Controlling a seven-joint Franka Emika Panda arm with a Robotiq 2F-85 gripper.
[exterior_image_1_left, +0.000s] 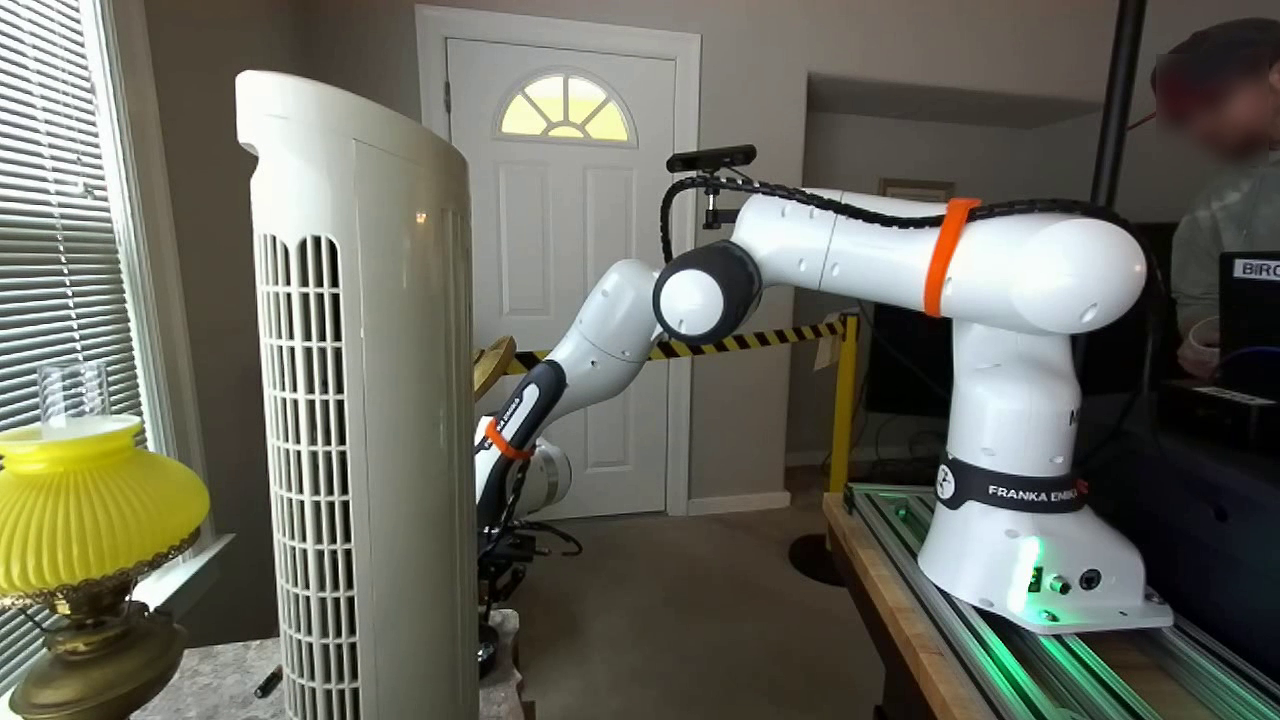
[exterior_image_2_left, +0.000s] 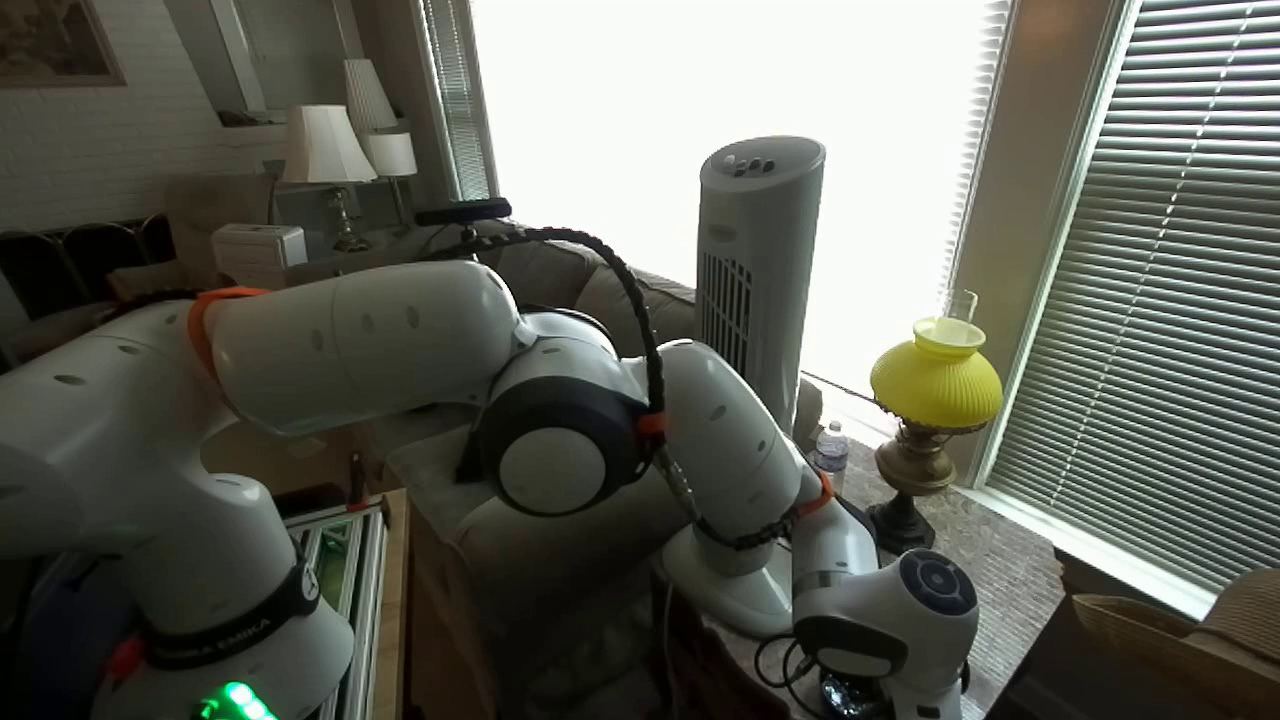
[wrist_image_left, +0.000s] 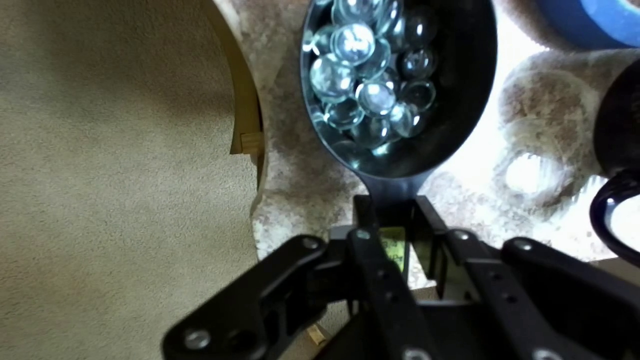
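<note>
Near the mottled tabletop (wrist_image_left: 310, 207) edge, your pincer (wrist_image_left: 393, 206) grips a black oval spoon (wrist_image_left: 462, 110) bearing clear glass marbles (wrist_image_left: 376, 98); hold it level.

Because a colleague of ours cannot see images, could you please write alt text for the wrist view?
The gripper is closed on the handle of a black scoop holding clear glass-like balls, with a mottled tabletop beneath. To the right, a dark mug and a blue round object are cut off by the frame; beige carpet lies at left.
</note>
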